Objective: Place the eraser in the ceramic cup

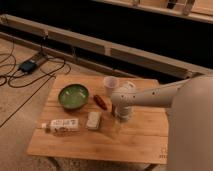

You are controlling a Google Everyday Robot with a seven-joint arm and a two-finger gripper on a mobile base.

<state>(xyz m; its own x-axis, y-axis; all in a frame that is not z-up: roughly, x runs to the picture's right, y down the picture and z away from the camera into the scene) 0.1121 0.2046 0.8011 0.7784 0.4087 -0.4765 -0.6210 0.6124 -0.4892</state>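
The ceramic cup [110,84] is small, plain and white, and stands upright at the back middle of the wooden table [140,140]. My gripper [120,119] hangs from the white arm that reaches in from the right. It points down at the table in front of the cup and slightly to its right, about a cup's height away from it. The black eraser does not show; I cannot tell whether it is under or in the gripper.
A green bowl [73,96] stands left of the cup. A red oblong item [100,102] lies between bowl and gripper. A white rectangular block [93,120] and a lying bottle [60,125] are near the front left. Cables and a black box [27,65] lie on the floor at left.
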